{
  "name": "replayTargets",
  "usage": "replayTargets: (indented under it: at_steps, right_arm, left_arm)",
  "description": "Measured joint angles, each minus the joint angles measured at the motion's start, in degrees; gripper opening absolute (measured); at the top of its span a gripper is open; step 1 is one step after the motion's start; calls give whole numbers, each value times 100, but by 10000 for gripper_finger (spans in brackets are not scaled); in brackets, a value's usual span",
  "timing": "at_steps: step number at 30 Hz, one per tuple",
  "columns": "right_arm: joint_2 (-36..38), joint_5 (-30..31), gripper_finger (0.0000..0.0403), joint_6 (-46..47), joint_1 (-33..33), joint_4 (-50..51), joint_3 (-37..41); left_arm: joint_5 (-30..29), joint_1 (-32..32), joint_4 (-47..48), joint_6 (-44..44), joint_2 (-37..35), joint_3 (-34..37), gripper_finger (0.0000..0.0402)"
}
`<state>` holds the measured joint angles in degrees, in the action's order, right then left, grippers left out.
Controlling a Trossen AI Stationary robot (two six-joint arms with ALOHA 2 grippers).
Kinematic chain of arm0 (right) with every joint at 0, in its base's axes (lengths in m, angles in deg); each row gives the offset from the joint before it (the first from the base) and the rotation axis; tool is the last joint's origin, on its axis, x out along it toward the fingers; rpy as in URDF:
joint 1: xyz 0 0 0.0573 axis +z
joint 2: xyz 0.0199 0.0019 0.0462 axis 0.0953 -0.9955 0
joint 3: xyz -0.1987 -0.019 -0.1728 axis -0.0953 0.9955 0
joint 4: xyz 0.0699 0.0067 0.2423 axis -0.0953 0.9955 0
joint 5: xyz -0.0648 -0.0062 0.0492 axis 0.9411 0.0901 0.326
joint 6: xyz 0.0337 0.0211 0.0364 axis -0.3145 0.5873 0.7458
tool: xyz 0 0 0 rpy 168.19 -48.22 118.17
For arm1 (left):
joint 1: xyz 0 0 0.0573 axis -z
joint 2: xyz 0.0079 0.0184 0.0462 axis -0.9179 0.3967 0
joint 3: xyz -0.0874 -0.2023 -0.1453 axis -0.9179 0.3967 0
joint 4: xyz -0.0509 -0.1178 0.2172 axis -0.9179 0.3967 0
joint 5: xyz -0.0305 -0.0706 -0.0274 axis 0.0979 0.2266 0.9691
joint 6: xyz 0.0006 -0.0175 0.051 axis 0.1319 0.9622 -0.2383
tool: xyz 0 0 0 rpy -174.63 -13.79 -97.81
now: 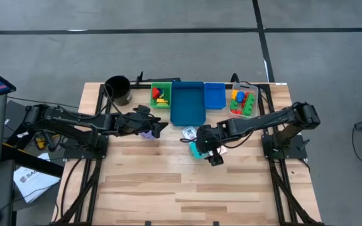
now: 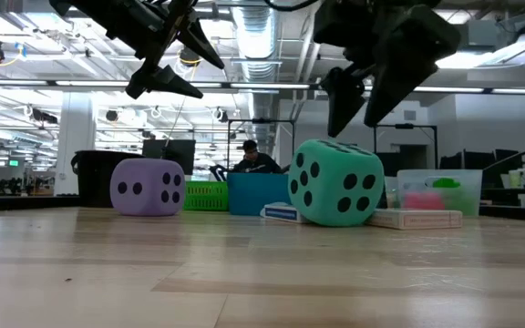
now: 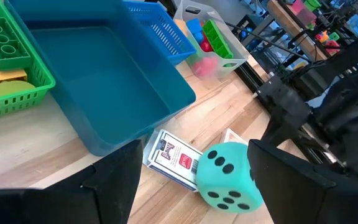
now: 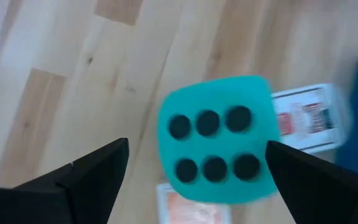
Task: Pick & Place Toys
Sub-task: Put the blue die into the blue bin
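A large cyan dotted die [image 2: 335, 182] rests on the table near the middle, six dots up in the right wrist view [image 4: 215, 140]. My right gripper [image 2: 354, 114] hangs open just above it, fingers pointing steeply down, touching nothing. A purple die [image 2: 147, 187] sits on the table to its left. My left gripper [image 2: 185, 77] stands open in the air above the purple die [image 1: 147, 133]. A boxed deck of playing cards [image 3: 173, 158] lies flat beside the cyan die, and another deck [image 2: 417, 219] lies on its other side.
Along the far edge stand a black cup [image 1: 118, 90], a green basket [image 1: 161, 95] with bricks, a large blue bin [image 1: 187, 103], a small blue basket [image 1: 214, 95] and a clear bin [image 1: 244, 100] with coloured bricks. The near half of the table is bare wood.
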<state>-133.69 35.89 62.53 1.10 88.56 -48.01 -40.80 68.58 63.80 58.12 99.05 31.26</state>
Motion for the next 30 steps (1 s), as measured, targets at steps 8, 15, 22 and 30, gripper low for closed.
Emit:
replayTargets:
  at_steps: [8, 15, 22, 30]
  right_arm:
    - [127, 472, 373, -251, -126, -2, 0]
    - [-98, 336, 373, -261, -304, -83, 4]
    - [-315, -588, 373, -249, -333, 170, 2]
    - [-178, -968, 373, -41, -284, 248, 7]
  left_arm:
    - [-133, 0, -4, 2, 0, 0, 285]
    - [-133, 0, -3, 109, 0, 0, 285]
    - [-131, 0, -46, 131, 0, 0, 285]
    - [-131, 1, -72, 131, 0, 0, 285]
